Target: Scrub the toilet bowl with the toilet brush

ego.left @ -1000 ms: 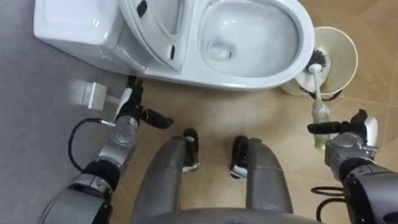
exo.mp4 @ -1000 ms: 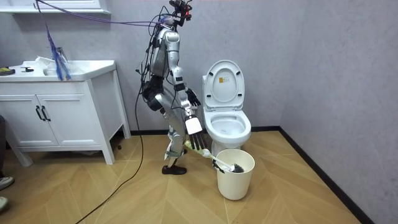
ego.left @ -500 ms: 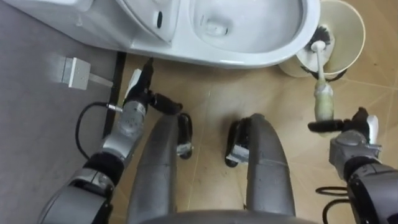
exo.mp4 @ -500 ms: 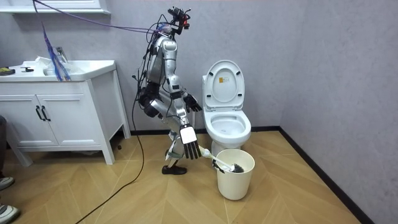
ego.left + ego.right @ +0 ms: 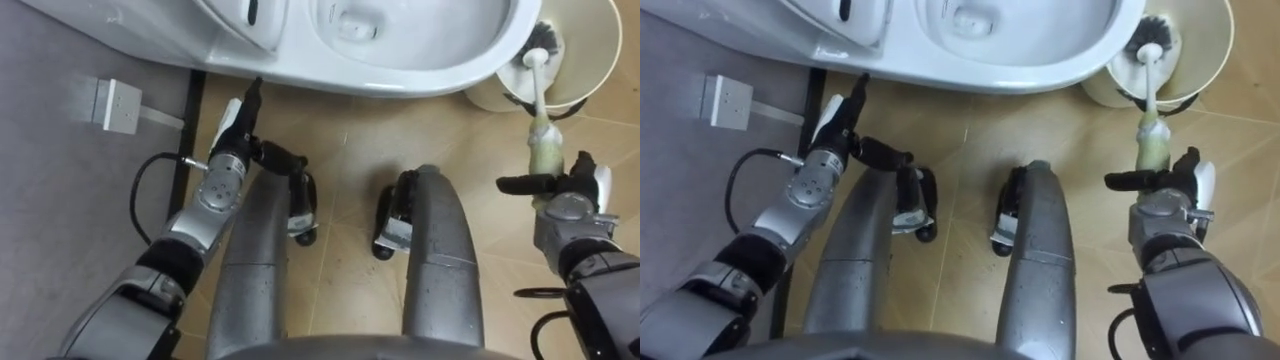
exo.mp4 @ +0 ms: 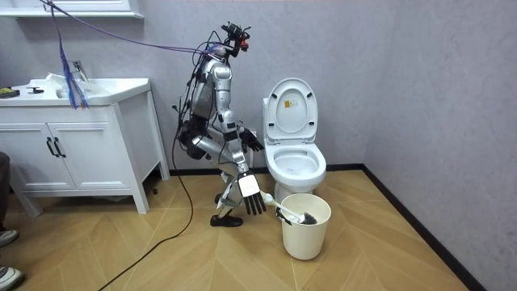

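Observation:
The white toilet (image 5: 430, 60) stands in front of me with its lid up (image 6: 291, 105). At its right sits a cream bucket (image 5: 603, 60) holding the toilet brush (image 5: 541, 52), bristle head down. The brush's pale handle (image 5: 545, 145) slants out toward me. My right hand (image 5: 567, 203) is open just below the handle's end, thumb stretched left and fingers straight; I cannot tell whether it touches. In the room view the same hand (image 6: 250, 198) hangs beside the bucket (image 6: 305, 230). My left hand (image 5: 232, 140) is open near the toilet's base, holding nothing.
A white box (image 5: 112, 105) is fixed low on the grey wall at the left. A white vanity cabinet (image 6: 73, 153) stands at the room view's left. The wood floor around the bucket is free.
I have bent lower, and the eye view has shifted with it. My right hand has sunk a little lower beside the end of the brush handle. The brush and bucket have not moved.

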Controlling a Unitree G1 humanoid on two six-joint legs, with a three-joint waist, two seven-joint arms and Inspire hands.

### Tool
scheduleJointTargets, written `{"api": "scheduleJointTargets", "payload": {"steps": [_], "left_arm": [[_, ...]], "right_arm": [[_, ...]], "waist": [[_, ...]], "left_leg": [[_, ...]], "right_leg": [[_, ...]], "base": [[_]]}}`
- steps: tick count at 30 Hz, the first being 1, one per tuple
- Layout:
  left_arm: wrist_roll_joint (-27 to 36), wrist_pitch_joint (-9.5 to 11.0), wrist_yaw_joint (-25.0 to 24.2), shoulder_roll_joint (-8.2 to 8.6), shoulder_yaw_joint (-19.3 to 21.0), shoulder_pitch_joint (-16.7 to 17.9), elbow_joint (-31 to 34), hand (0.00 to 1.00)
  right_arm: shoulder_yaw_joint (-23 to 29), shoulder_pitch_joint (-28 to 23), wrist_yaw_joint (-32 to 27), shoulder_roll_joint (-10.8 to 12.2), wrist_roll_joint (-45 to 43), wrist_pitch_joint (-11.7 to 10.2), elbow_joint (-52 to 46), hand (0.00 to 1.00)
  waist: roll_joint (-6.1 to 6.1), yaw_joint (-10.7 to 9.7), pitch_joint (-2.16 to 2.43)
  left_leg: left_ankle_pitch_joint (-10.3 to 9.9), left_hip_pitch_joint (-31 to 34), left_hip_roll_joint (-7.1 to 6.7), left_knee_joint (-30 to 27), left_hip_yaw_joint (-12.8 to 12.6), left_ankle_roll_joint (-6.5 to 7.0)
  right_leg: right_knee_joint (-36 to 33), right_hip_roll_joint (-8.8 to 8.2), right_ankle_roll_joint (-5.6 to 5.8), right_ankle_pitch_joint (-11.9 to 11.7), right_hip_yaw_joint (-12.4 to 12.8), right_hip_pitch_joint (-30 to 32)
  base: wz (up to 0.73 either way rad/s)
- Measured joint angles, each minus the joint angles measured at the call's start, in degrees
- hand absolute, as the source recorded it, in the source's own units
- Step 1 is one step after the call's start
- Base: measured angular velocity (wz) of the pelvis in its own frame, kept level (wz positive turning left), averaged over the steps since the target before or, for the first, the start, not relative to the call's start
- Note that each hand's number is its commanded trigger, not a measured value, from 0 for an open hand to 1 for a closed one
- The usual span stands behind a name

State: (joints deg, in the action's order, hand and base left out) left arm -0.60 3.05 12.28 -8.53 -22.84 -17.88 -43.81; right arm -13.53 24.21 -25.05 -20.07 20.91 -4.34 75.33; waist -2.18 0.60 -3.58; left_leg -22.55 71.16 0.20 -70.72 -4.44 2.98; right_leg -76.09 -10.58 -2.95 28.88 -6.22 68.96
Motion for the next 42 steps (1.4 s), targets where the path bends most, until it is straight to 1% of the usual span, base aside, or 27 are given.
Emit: {"api": "scheduleJointTargets", "payload": {"steps": [4, 7, 12, 13, 14, 17, 19, 20, 23, 26, 32, 33, 39, 42], "left_arm": [[-0.02, 0.04, 0.0, 0.17, -0.62, -0.05, 0.02, 0.0], [0.11, 0.06, 0.0, 0.1, -0.71, -0.05, 0.25, 0.0], [0.11, 0.07, -0.4, -0.06, -1.65, -0.04, 0.67, 0.0], [0.11, 0.07, -0.7, -0.07, -1.65, -0.04, 0.65, 0.0], [0.11, 0.07, -1.0, -0.07, -1.59, -0.03, 0.64, 0.0], [0.79, 0.08, -1.83, -0.14, -1.57, 0.03, 0.63, 0.0], [1.27, 0.08, -2.28, -0.3, -1.61, 0.07, 0.32, 0.0], [1.29, 0.08, -2.79, -0.54, -1.61, 0.07, 0.32, 0.0], [1.3, 0.07, -3.11, -1.02, -1.62, 0.11, 0.33, 0.0], [1.29, 0.07, -3.35, -1.54, -1.59, 0.12, 0.37, 0.0], [1.33, 0.07, -4.23, -1.67, -1.58, 0.11, 0.37, 0.0], [1.38, 0.07, -4.27, -1.67, -1.59, 0.1, 0.37, 0.0], [3.55, 0.06, -4.33, -1.7, -1.6, 0.19, 0.32, 0.0], [3.54, 0.05, -4.39, -1.74, -1.51, 0.28, 0.32, 0.0]], "right_arm": [[-0.85, 0.15, -0.41, -0.11, 0.04, -0.17, -0.14, 0.0], [-0.98, 0.39, -0.43, -0.14, 0.09, -1.07, -0.15, 0.0], [-1.07, 0.64, -0.2, -0.22, 0.13, -1.11, -0.25, 0.0], [-1.07, 0.76, 0.2, -0.23, 0.16, -1.11, -0.22, 0.55], [-1.03, 0.75, 0.69, -0.23, 0.12, -1.11, -0.2, 1.0], [-1.08, 0.85, 2.63, -0.26, 0.15, -1.08, 0.71, 1.0], [-1.73, 0.85, 5.23, -0.25, 0.15, -0.86, 1.27, 1.0], [-2.65, 0.84, 6.48, -0.25, 0.17, -0.47, 1.49, 1.0], [-3.26, 0.79, 9.33, -0.24, 0.23, 0.45, 2.02, 1.0], [-3.2, 0.67, 10.72, -0.25, 0.25, 0.79, 2.78, 1.0], [-3.2, 0.5, 12.24, -0.27, 0.86, 1.02, 2.79, 1.0], [-3.2, 0.59, 12.64, -0.28, 1.09, 1.33, 2.79, 1.0], [-3.18, 0.62, 13.87, -0.36, 1.55, 2.0, 2.79, 1.0], [-1.89, 0.3, 13.77, -0.41, 2.12, 1.88, 2.74, 1.0]], "waist": [[-0.02, -0.06, -0.01], [0.0, -0.19, -0.01], [0.12, -0.24, -0.06], [0.17, -0.3, -0.08], [0.21, -0.39, -0.08], [0.32, -0.55, -0.09], [0.76, -0.66, -0.09], [1.1, -0.66, -0.09], [1.79, -0.66, -0.1], [2.1, -0.65, -0.15], [2.12, -0.65, -0.16], [2.12, -0.66, -0.16], [2.1, -0.44, -0.16], [2.06, -0.44, -0.14]], "left_leg": [[-0.09, 0.32, 0.04, 0.0, -0.09, -0.01], [-0.15, 0.65, 0.12, 0.0, -0.1, 0.0], [-0.16, 1.38, 0.1, -0.02, -0.23, 0.03], [-0.17, 1.4, 0.09, -0.02, -0.27, 0.05], [-0.18, 1.38, 0.0, -0.04, -0.25, 0.06], [-0.19, 1.38, -0.08, -0.11, -0.23, 0.07], [-0.19, 1.35, -0.15, -0.14, -0.23, 0.08], [-0.19, 1.33, -0.15, -0.15, -0.21, 0.08], [-0.19, 1.32, -0.15, -0.2, -0.17, 0.08], [-0.2, 1.35, -0.13, -0.21, -0.09, 0.11], [-0.26, 1.35, -0.03, -0.27, -0.1, 0.09], [-0.27, 1.35, -0.03, -0.27, -0.09, 0.08], [-0.28, 1.32, -0.03, -0.19, -0.11, 0.06], [-0.3, 1.09, 0.0, -0.13, -0.05, 0.09]], "right_leg": [[-0.01, -0.28, -0.1, 0.15, -0.11, 0.3], [-0.03, -0.37, -0.1, 0.18, 0.01, 0.73], [-0.16, -0.54, -0.12, 0.18, 0.09, 1.53], [-0.2, -0.57, -0.14, 0.2, 0.13, 1.58], [-0.24, -0.67, -0.16, 0.21, 0.11, 1.58], [-0.32, -0.91, -0.27, 0.27, -0.03, 1.52], [-0.4, -0.99, -0.27, 0.27, -0.04, 1.47], [-0.4, -0.98, -0.27, 0.27, -0.04, 1.46], [-0.39, -0.98, -0.27, 0.27, -0.09, 1.42], [-0.31, -0.94, -0.27, 0.27, -0.2, 1.4], [-0.31, -0.81, -0.27, 0.27, -0.2, 1.39], [-0.31, -0.8, -0.27, 0.27, -0.2, 1.39], [-0.24, -0.79, -0.27, 0.27, -0.16, 1.39], [-0.08, -0.82, -0.28, 0.27, -0.36, 1.05]], "base": [[0.0], [0.0], [0.0], [0.0], [0.0], [0.0], [0.0], [0.0], [0.0], [0.0], [0.0], [0.0], [0.0], [0.0]]}}
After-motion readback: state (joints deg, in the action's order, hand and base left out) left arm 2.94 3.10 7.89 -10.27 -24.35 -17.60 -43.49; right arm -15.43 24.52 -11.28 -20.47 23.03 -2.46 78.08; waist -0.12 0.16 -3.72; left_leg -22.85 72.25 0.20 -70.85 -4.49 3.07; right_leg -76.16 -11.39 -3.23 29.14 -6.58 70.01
